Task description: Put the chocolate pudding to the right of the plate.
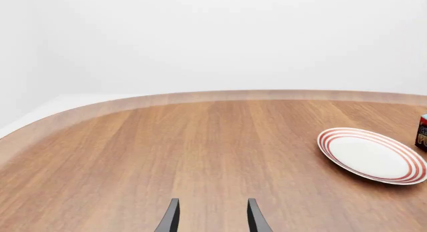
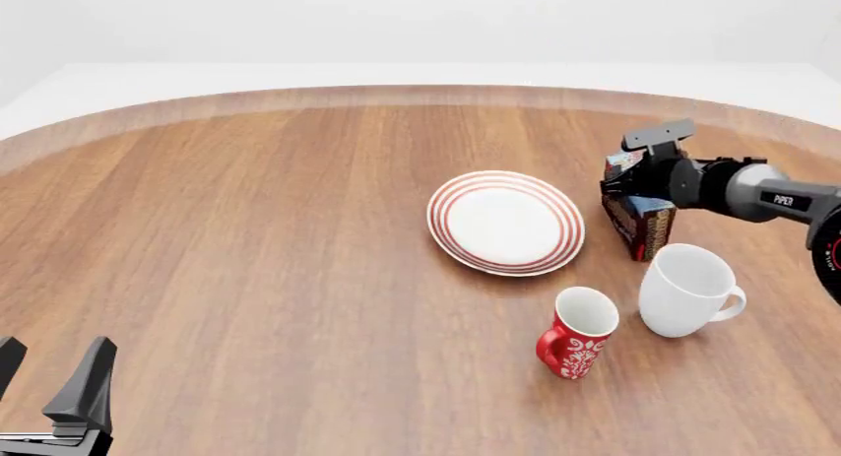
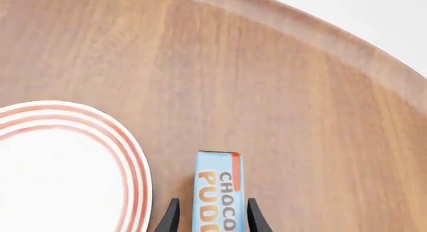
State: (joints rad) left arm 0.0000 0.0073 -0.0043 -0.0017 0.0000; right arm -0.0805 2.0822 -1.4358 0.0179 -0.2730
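The chocolate pudding [image 2: 647,229] stands on its narrow side on the table, just right of the plate [image 2: 506,223], which is white with red rings. My right gripper [image 2: 628,192] is over the carton's top. In the right wrist view the light blue carton [image 3: 217,189] sits between my right gripper's [image 3: 213,202] two fingers with a small gap on each side, so the jaws are open around it. The plate's rim [image 3: 137,167] lies beside it. My left gripper [image 2: 46,365] is open and empty at the near left; the left wrist view [image 1: 210,204] shows the plate [image 1: 370,154] and a sliver of the pudding [image 1: 423,133].
A plain white mug [image 2: 686,289] stands just in front of the pudding, close to it. A red patterned mug [image 2: 576,333] stands to the white mug's left, in front of the plate. The table's curved far edge [image 2: 420,94] runs across the back.
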